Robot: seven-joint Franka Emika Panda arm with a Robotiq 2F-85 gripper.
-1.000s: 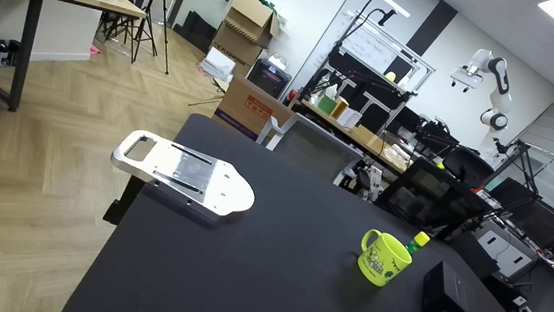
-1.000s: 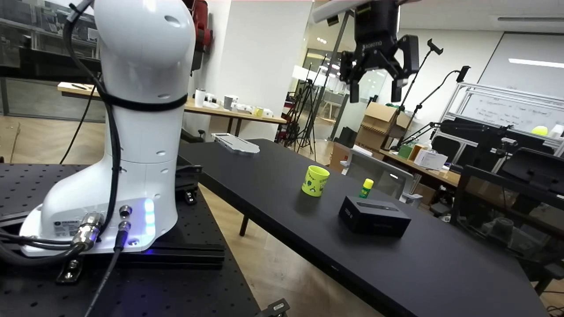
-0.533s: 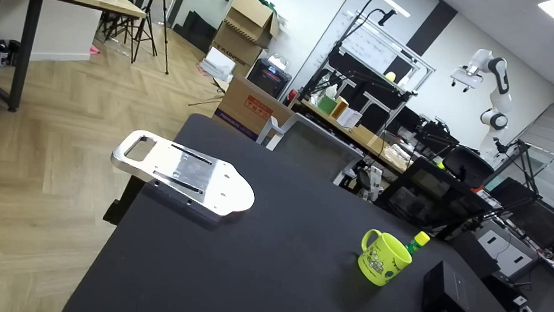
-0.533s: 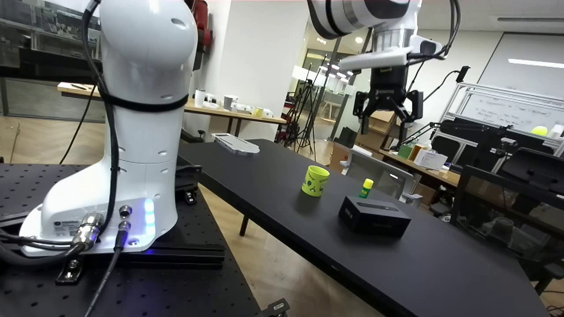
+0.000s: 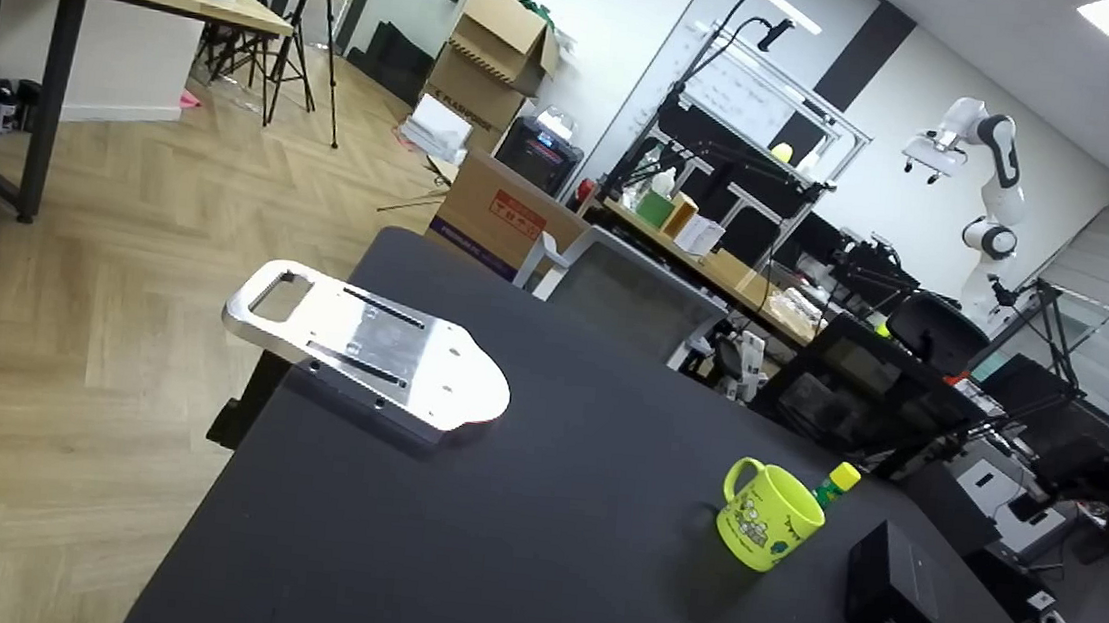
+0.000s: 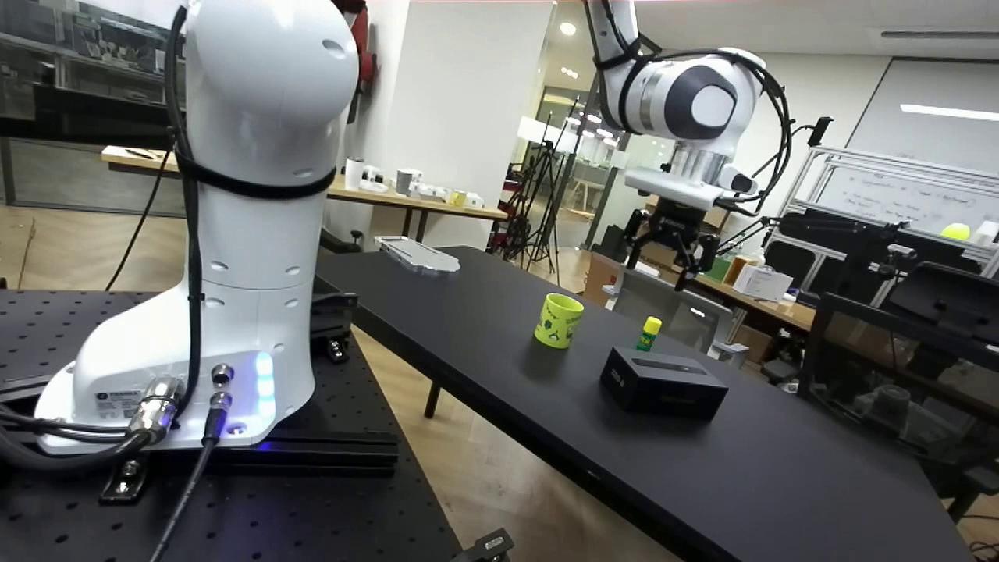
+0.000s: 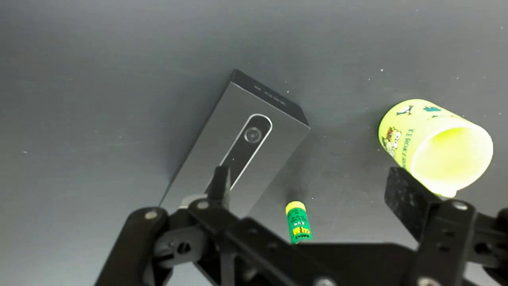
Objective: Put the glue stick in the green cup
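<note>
Gripper (image 6: 655, 275) lower, jaws wide apart

In an exterior view: arm (image 6: 710, 105) down from half a second ago, gripper now right of centre. Glue stick (image 6: 648, 334) unmoved, standing right of centre on dark table (image 6: 484, 328), near black box (image 6: 663, 384); green cup (image 6: 558, 320) upright to its left, unmoved. White pillar (image 6: 460, 117) upper centre.

In an exterior view: gripper newly in at right edge, blurred. Silver-white plate (image 5: 391, 347) left of centre, handle end over the table's edge. Wood floor (image 5: 159, 247) left, cardboard boxes (image 5: 478, 94) upper centre.

Wrist view: jaws wide; glue stick low, right of centre, one end hidden by gripper. Green cup far right.
</note>
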